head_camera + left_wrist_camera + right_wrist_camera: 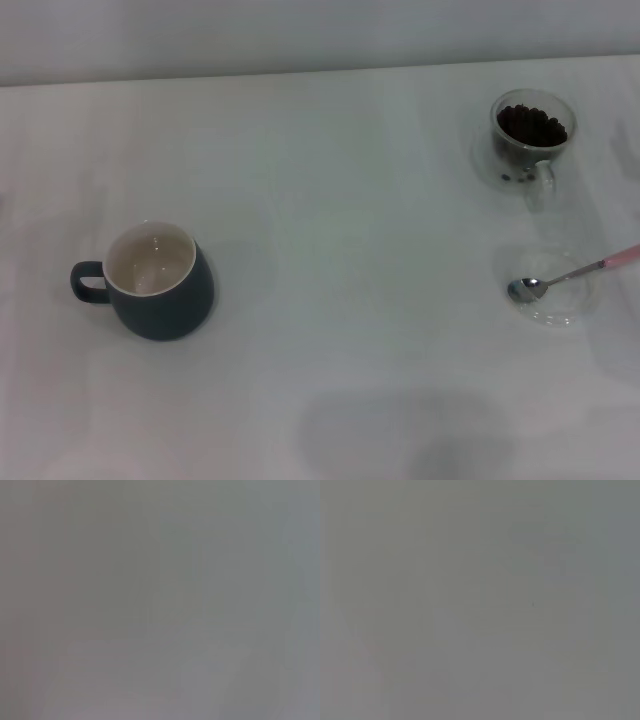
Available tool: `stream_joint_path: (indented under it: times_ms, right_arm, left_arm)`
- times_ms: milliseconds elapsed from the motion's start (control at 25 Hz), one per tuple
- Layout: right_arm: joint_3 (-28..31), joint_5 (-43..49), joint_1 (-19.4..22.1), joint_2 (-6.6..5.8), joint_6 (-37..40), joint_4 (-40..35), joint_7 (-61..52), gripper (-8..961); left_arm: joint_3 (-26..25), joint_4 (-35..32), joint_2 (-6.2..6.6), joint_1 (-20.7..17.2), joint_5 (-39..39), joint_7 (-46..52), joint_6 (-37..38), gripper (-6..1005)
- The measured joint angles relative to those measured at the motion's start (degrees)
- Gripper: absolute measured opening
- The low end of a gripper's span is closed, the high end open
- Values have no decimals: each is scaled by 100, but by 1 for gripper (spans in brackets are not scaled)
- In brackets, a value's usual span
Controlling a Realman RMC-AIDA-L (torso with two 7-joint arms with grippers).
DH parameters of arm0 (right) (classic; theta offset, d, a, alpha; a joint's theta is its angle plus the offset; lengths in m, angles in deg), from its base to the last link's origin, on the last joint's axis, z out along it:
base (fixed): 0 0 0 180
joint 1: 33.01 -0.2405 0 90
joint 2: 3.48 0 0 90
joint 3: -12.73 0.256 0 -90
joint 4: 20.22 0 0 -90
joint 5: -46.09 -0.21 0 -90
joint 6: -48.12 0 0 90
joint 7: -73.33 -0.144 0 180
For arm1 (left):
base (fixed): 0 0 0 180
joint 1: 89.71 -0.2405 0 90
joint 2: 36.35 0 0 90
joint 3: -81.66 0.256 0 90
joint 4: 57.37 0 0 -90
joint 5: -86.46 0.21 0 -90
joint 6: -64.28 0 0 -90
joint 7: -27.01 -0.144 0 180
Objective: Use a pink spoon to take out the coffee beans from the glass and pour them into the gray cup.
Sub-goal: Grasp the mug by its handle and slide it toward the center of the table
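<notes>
In the head view the gray cup [160, 282] stands at the left of the white table, its cream inside showing nothing in it and its handle pointing left. The clear glass [532, 135] stands at the far right, holding dark coffee beans [532, 125], handle toward me. Nearer, the pink spoon [570, 273] lies with its metal bowl on a flat clear saucer [556, 292], pink handle end pointing right. Neither gripper appears in any view. Both wrist views show only a plain grey surface.
The white table [340, 230] runs back to a pale wall at the far edge. A soft shadow lies on the table near the front edge, right of centre.
</notes>
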Motion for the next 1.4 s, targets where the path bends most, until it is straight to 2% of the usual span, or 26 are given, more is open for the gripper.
stream_joint_path:
  times_ms: [320,400,520,560,760,1040,1280,1400]
  right_arm:
    - [51,-38,-91,-13,-20,-50,0,857]
    - [51,-41,-148,-14,-50,-76,0,857]
    - [51,-45,-233,-16,-112,-121,-4,856]
    - [51,-47,-254,-18,-121,-126,-4,856]
    - [48,-55,-388,-25,-127,-209,-7,856]
    - [45,-56,-548,-16,-87,-257,-9,857]
    - [44,-56,-616,-15,-78,-227,-9,857]
    - [41,-55,-632,-3,-76,-208,-9,857]
  left_arm:
    - [4,35,-16,-534,371,82,-799,865]
    - [10,35,-21,-869,569,236,-1017,864]
    - [12,35,-22,-1046,692,315,-1113,861]
    - [13,35,-25,-1249,931,351,-1252,859]
    - [13,-37,-20,-1540,1665,348,-1508,860]
    - [13,-667,27,-1558,3131,135,-1757,835]
    - [12,-868,56,-1533,3582,44,-1822,814]
    - [12,-984,59,-1403,3655,39,-1760,803]
